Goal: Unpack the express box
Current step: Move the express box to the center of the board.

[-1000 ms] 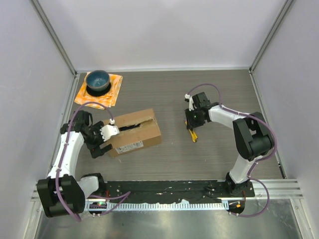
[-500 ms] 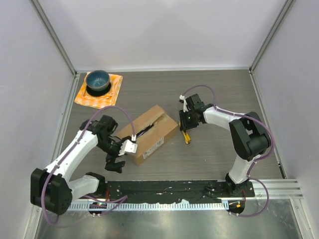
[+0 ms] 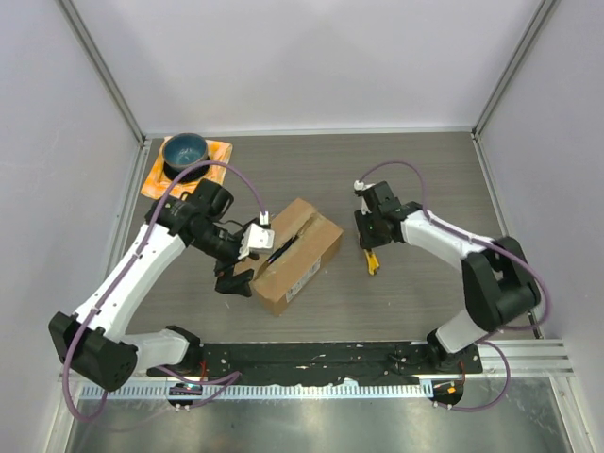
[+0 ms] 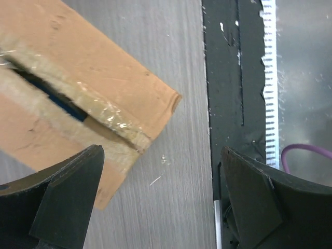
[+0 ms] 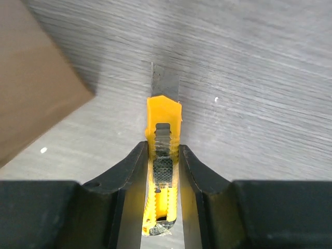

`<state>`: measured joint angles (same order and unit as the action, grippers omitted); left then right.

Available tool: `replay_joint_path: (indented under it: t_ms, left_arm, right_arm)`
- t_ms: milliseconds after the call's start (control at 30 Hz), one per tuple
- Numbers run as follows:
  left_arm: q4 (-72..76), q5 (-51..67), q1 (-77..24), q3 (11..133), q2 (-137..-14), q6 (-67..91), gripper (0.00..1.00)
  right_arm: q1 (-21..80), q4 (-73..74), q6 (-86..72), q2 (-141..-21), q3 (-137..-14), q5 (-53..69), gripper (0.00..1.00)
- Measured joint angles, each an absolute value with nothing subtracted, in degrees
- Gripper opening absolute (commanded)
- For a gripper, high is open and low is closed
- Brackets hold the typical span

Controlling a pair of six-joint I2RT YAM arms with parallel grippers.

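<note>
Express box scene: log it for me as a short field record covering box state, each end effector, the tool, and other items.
box: express box, lying at an angle, top seam split to a narrow gap, flaps not folded back
contents: something dark shows through the gap, not identifiable
left end effector: open, at the box's left end, holding nothing
right end effector: shut on yellow utility knife, blade out, to the right of the box and clear of it
other: blue bowl on orange cloth, far-left corner

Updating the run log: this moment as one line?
left hand: open, above express box corner | right hand: shut on yellow knife, blade out, beside box | seam: parted
</note>
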<state>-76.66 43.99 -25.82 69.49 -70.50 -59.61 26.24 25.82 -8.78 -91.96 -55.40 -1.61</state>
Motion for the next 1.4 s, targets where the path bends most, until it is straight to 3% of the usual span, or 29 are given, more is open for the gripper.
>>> replay_joint_path:
  t_ms: [133,400,867,1200,1400]
  left_arm:
    - [-76.9,42.2,-25.8,75.4,-69.1,-53.6,1.00]
    - [-76.9,42.1,-25.8,83.7,-72.3,-39.0,1.00]
    - [-71.4,52.2,-25.1,88.4,-80.2,-18.7,1.00]
    - [-70.4,56.8,-24.3,87.0,-81.4,-15.3,0.63]
    - [-70.6,58.2,-24.3,86.4,-81.4,-15.6,0.50]
  right_arm:
    - [29.5,27.2,-7.5,-80.6,-55.4,-2.6,0.01]
    - [50.7,24.9,-3.6,-65.5,-56.6,-4.5,0.01]
    - [72.3,21.0,1.1,-67.7,-59.5,-19.5,0.01]
    - [77.1,17.4,4.4,-67.8,-60.2,-26.1,0.01]
    - [77.9,15.7,6.0,-69.0,-61.7,-27.7,0.01]
